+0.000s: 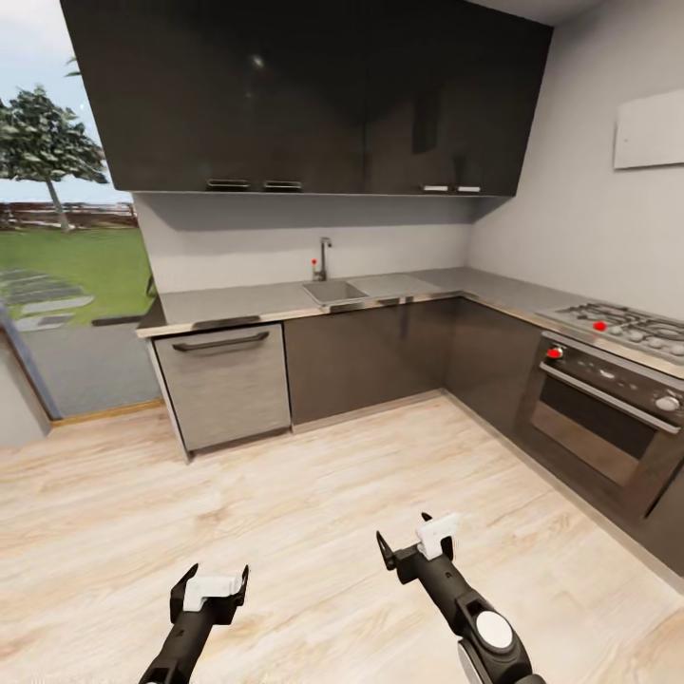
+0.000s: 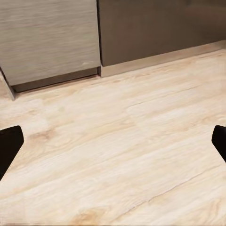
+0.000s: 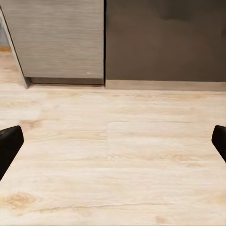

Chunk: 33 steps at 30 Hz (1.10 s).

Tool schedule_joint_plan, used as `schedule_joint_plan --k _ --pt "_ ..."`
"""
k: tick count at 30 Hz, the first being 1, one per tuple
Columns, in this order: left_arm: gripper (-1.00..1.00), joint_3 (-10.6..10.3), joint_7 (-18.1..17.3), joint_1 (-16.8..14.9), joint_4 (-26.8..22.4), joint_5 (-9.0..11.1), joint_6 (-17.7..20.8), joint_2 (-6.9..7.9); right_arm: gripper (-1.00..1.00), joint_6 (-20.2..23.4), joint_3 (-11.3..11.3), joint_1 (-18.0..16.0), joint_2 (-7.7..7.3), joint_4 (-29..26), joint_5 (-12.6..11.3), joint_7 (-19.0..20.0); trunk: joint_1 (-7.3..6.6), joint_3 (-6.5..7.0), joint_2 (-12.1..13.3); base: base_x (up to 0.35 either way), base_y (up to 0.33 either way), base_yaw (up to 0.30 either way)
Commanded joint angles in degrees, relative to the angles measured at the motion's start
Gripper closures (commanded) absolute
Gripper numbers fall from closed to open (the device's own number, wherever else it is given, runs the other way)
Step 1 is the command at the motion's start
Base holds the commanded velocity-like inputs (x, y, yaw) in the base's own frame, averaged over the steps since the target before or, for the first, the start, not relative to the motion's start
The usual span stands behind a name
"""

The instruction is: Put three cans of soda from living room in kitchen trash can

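I am in the kitchen, facing its corner of dark grey cabinets (image 1: 380, 356). The soda cans and the trash can are out of view. My left gripper (image 1: 211, 578) hangs low over the light wood floor (image 1: 313, 494), open and empty. My right gripper (image 1: 416, 538) is a little higher and further forward, also open with nothing between its fingers. In the left wrist view, the left gripper (image 2: 113, 146) has its dark fingertips (image 2: 9, 143) spread wide over bare planks. The right gripper (image 3: 113, 143) looks the same in the right wrist view.
A silver-fronted dishwasher (image 1: 223, 385) stands at the counter's left end. The sink and tap (image 1: 331, 285) are set in the grey worktop. An oven (image 1: 603, 418) and a gas hob (image 1: 627, 328) line the right side. Glazing at the far left (image 1: 66, 285) looks out on a lawn.
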Motion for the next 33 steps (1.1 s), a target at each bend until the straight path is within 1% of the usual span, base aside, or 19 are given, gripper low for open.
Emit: schedule_joint_plan --k 1,15,33 --pt "-1.00 0.0 0.0 0.0 0.0 0.0 0.0 0.00 -1.00 0.0 0.1 0.0 0.00 0.1 0.0 -0.2 0.00 0.00 0.0 0.000 0.000 0.242" --pt "-1.00 -0.1 0.0 0.0 0.0 0.0 0.0 -0.02 -1.00 0.0 0.6 0.0 0.00 0.5 0.0 -0.6 0.00 -0.11 0.0 0.000 0.000 0.240" --pt "-1.00 -0.1 0.0 0.0 0.0 0.0 0.0 -0.09 -1.00 0.0 0.7 0.0 0.00 0.9 0.0 -0.6 0.00 -1.01 0.0 0.000 0.000 0.206"
